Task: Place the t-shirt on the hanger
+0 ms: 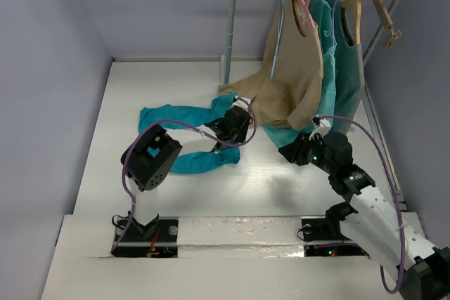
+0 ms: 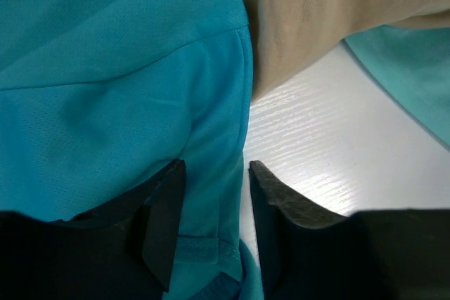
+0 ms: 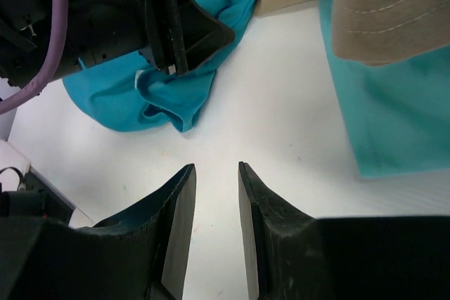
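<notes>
The teal-blue t-shirt (image 1: 179,119) lies crumpled on the white table, left of centre. My left gripper (image 1: 238,120) is at its right end. In the left wrist view the gripper (image 2: 214,173) is open, with a hemmed edge of the t-shirt (image 2: 105,68) lying between the jaws. My right gripper (image 1: 299,151) is open and empty well above bare table (image 3: 216,173); its view shows the t-shirt (image 3: 162,96) and the left gripper (image 3: 190,33). The thin light-blue hanger (image 1: 280,29) hangs on the rail, in front of the beige shirt.
A clothes rack (image 1: 232,26) stands at the back. It holds a beige shirt (image 1: 295,82) whose hem reaches the table, a pink hanger (image 1: 304,5), greener teal tops (image 1: 344,68) and a wooden hanger (image 1: 380,5). Paler teal cloth (image 1: 281,135) lies under the beige hem.
</notes>
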### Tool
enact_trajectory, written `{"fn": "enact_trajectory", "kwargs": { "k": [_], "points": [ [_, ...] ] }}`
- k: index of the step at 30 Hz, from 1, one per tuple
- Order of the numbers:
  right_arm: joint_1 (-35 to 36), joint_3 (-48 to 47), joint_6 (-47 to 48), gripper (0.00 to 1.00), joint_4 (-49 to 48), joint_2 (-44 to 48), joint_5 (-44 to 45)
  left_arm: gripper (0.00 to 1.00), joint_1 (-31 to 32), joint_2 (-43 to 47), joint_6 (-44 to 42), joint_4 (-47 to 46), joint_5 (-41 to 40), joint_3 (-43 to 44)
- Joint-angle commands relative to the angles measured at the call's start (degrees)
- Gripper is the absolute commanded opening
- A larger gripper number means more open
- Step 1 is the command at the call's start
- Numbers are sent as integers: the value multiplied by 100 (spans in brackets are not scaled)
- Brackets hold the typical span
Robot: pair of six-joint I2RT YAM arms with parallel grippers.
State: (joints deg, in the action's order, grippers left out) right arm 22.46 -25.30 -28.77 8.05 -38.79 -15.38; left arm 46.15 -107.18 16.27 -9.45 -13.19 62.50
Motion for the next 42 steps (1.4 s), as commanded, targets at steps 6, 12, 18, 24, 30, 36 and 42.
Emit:
{"fn": "enact_trajectory", "kwargs": {
  "k": [6, 12, 18, 24, 30, 36, 42],
  "points": [
    [347, 86, -49, 37, -708, -252, 316, 6, 26, -216, -107, -65, -8, 280],
    [627, 95, 21, 39, -1042, -646, 351, 0, 26, 319, 174, -302, -193, 44],
    [1374, -150, 126, 66, -1797, -1595, 781, 0, -27, 1312, 709, -680, -88, -387],
    [1771, -546, -22, 82, -2948, -3333, 1414, 0, -212, 1524, 904, -760, 369, -388],
    [1771, -880, 196, 82, -4153, -4802, 1231, 0, -273, 1577, 939, -751, 607, -203],
    [1824, -810, -75, 66, -4919, -4999, 851, 0, -378, 1744, 913, -619, 493, -203],
    [2016, -564, -67, 74, -4726, -4278, 1318, 0, -379, 1788, 965, -733, 625, -317]
  ]
}}
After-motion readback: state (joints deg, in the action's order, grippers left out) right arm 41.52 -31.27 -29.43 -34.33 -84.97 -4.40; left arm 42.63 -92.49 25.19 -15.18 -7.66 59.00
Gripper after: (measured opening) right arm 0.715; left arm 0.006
